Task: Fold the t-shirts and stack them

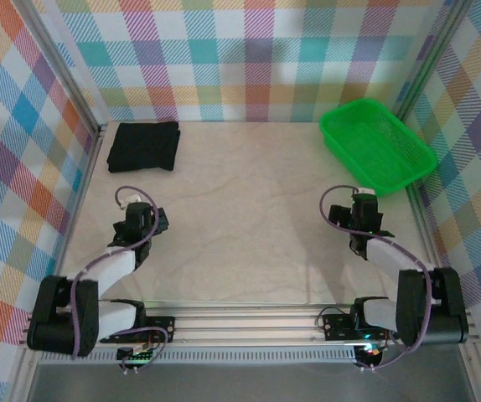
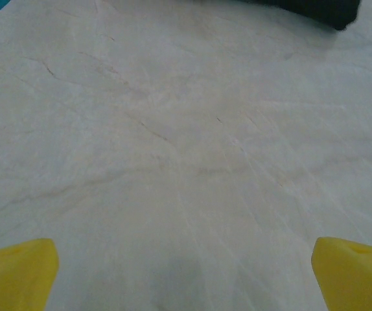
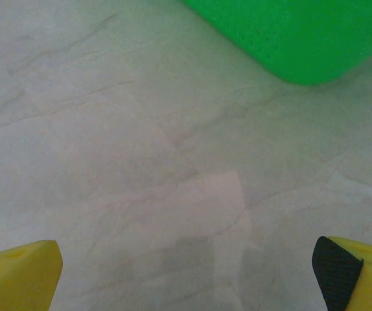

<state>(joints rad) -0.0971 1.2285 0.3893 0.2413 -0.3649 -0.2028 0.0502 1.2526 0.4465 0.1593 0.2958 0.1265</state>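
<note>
T-shirts (image 1: 143, 146) sit folded in the far left corner, well apart from the green basket (image 1: 377, 144). Left gripper (image 2: 186, 275) and right gripper (image 3: 186, 275) hang empty, jaws wide; a low pass could snag and unfold them.

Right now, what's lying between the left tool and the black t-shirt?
Nothing: bare table from the left tool to the black t-shirt, shown in the left wrist view.

The t-shirts (image 1: 143, 146) at eleven o'clock are looking like soft, matt black cloth. The green basket (image 1: 377, 144) at one o'clock is showing perforated plastic (a fine mesh), and the tabletop (image 1: 240, 218) is appearing smooth and marble-veined.
</note>
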